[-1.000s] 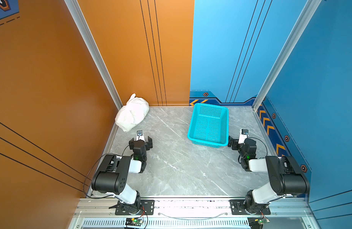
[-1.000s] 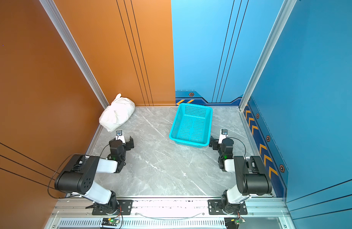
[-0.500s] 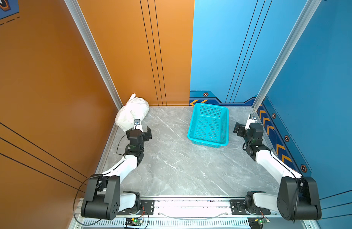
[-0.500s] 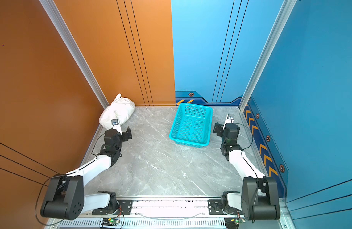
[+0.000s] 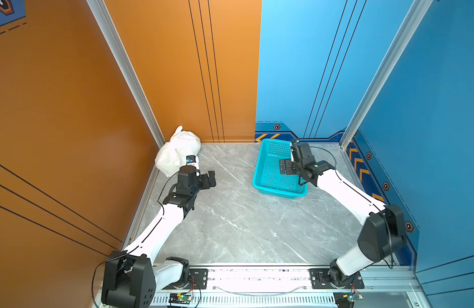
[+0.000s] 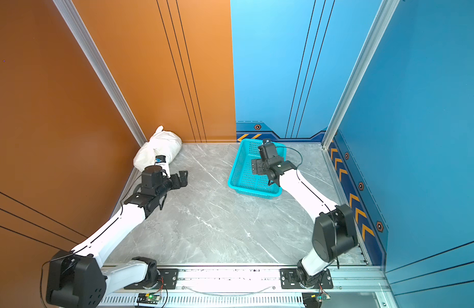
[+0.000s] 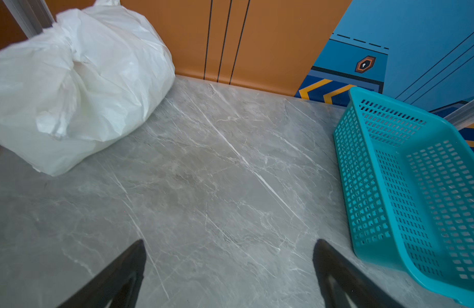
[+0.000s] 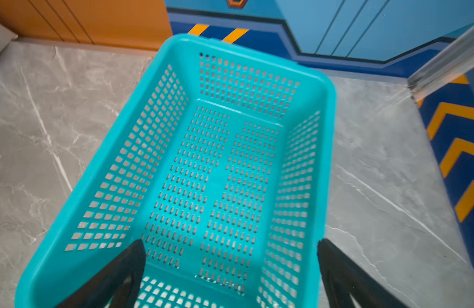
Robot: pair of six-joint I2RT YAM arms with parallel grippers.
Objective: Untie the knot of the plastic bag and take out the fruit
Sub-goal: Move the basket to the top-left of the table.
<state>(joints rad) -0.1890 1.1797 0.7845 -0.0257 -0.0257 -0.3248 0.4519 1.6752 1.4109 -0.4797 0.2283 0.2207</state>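
Toward 11 o'clock on the grey marble-patterned tabletop, taking the far wall as 12, a large crinkled white plastic bag lies bulging in the corner where the orange walls meet. Its knot, a small pointed tuft of twisted white plastic, sticks up at the bag's far end, at its 12 o'clock, in both top views. The plastic hides the contents, so the fruit cannot be made out. The left wrist view shows the same bag tied and resting on the tabletop.

At the bag's 5 o'clock, near it but not touching, the left gripper hangs over bare tabletop with its black fingers spread wide and nothing between them.

Around 1 o'clock on the tabletop sits a teal perforated rectangular plastic basket, well apart from the bag. The right gripper hovers above the basket, toward its 3 o'clock side. The right wrist view looks down into the basket, and the fingers of this gripper stand wide apart, gripping nothing.
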